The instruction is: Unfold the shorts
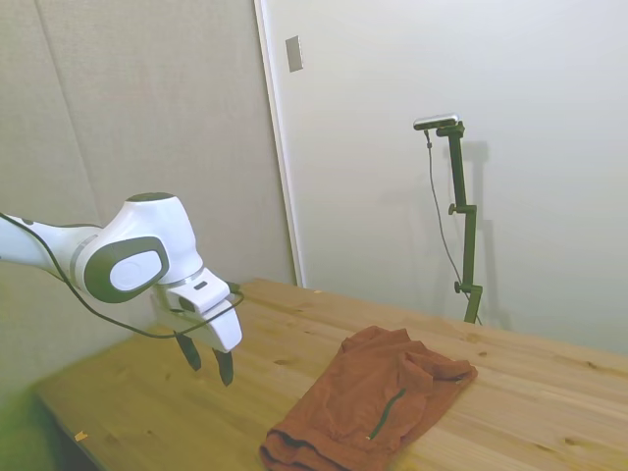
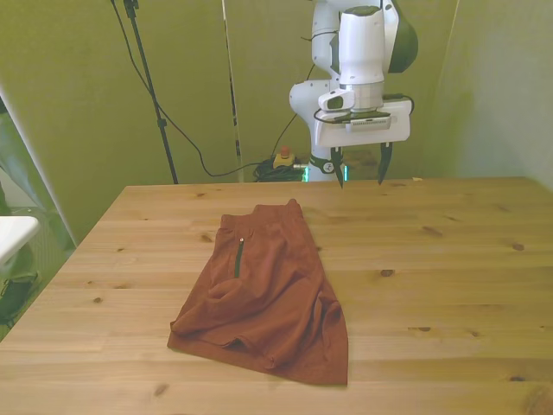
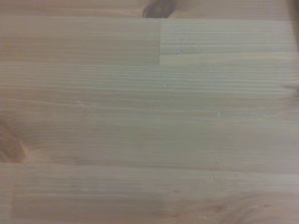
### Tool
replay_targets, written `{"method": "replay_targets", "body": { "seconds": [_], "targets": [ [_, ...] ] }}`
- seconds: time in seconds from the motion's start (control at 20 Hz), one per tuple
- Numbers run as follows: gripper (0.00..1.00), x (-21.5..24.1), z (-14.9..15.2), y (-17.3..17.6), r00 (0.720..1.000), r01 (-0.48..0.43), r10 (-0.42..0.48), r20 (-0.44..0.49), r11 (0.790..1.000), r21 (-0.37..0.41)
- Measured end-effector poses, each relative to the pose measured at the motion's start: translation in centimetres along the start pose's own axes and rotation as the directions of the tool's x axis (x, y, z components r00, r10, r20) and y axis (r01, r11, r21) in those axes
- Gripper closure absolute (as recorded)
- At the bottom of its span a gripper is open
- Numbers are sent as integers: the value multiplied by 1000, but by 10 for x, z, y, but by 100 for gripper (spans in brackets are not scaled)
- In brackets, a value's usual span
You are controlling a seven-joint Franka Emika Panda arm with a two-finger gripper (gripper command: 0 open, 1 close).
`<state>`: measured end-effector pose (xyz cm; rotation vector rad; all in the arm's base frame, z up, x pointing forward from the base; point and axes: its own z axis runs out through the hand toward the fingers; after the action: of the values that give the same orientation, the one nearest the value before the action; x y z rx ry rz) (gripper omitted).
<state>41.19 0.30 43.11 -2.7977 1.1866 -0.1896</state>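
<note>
The rust-orange shorts [image 2: 263, 298] lie folded on the wooden table [image 2: 449, 268], left of its middle in the front view, with a thin dark green line [image 2: 238, 258] near their far end. In the side view the shorts [image 1: 368, 407] sit at the lower middle. My gripper [image 2: 361, 171] hangs in the air above the table's far edge, well clear of the shorts, open and holding nothing. In the side view the gripper [image 1: 207, 359] is to the left of the cloth. The wrist view shows only bare wood [image 3: 149, 121].
The table's near edge is out of sight below the shorts in the front view. Bare wood spreads across the front view's right half. Cables and a red button [image 2: 282, 157] lie on the floor behind the table.
</note>
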Motion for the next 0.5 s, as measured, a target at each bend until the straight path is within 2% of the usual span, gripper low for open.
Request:
{"method": "replay_targets", "body": {
  "seconds": [0.15, 0.25, 0.5],
  "targets": [
    [0, 2, -1, 1, 1000, -5, 5, 6, 1000, -2],
    [0, 12, -14, 0, 1000, -20, 20, -10, 1000, 21],
    [0, 81, -51, 1, 991, -109, 115, -62, 990, 87]
  ]
}}
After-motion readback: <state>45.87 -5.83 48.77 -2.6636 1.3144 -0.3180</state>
